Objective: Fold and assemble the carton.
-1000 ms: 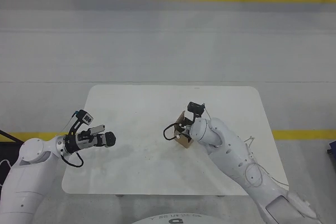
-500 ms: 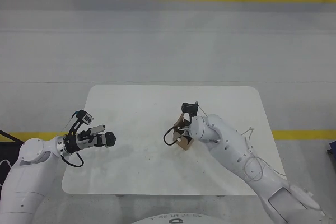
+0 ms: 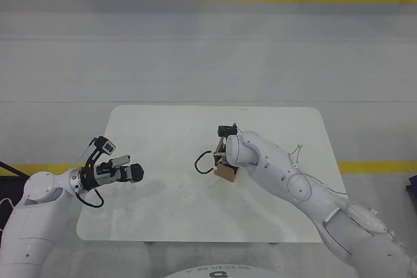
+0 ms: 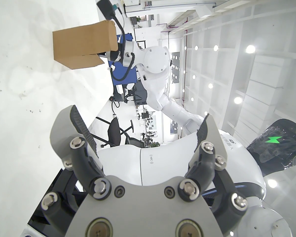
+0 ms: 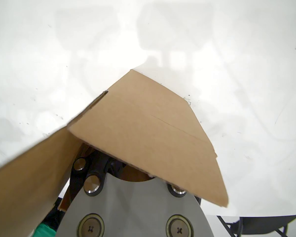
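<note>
One carton (image 3: 226, 171) hiding right hand (image 3: 228, 158), grip impossible to tell, left hand (image 4: 140, 112) spread wide.

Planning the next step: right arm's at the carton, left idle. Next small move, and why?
Probably bring the open left gripper across to brace the carton: a flap stands unfolded, and the right arm alone is at it.

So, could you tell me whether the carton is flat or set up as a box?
Set up as a box: the carton shows two walls standing on the table, its end flaps splayed open.
</note>
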`<state>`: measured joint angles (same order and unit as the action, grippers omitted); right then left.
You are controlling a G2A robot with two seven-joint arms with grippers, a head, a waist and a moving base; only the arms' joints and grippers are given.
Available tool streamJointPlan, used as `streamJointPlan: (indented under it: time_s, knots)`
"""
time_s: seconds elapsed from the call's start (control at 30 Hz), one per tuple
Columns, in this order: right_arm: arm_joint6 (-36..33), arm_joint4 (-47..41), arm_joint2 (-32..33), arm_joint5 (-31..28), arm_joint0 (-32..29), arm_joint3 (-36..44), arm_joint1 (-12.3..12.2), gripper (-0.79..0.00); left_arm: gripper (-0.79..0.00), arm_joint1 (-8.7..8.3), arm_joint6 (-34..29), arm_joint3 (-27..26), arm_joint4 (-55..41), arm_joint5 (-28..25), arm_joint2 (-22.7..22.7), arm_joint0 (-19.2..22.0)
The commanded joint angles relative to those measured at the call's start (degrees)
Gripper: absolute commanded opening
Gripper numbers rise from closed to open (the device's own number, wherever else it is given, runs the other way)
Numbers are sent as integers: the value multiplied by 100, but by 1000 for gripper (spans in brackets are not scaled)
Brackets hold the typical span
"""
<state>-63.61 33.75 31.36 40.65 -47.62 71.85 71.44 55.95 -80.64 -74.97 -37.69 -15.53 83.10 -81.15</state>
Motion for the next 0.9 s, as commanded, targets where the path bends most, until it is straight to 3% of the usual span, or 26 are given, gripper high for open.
streamJointPlan:
  time_s: [0.0, 0.3, 0.47, 0.6, 0.87]
  knots:
    - [-191, -200, -248, -184, 190, -74, -11, -785, 0, 0, 0, 0, 0, 0, 0, 0]
    - [-325, -1031, -933, -319, 500, 677, -451, -785, 0, 0, 0, 0, 0, 0, 0, 0]
    - [612, -1625, -1434, 618, 628, 953, -674, -785, 0, 0, 0, 0, 0, 0, 0, 0]
    - [1157, -2411, -2119, 1163, 1039, 1083, -735, -785, 0, 0, 0, 0, 0, 0, 0, 0]
    - [1546, -2787, -2162, 1551, 1073, 1069, -674, -785, 0, 0, 0, 0, 0, 0, 0, 0]
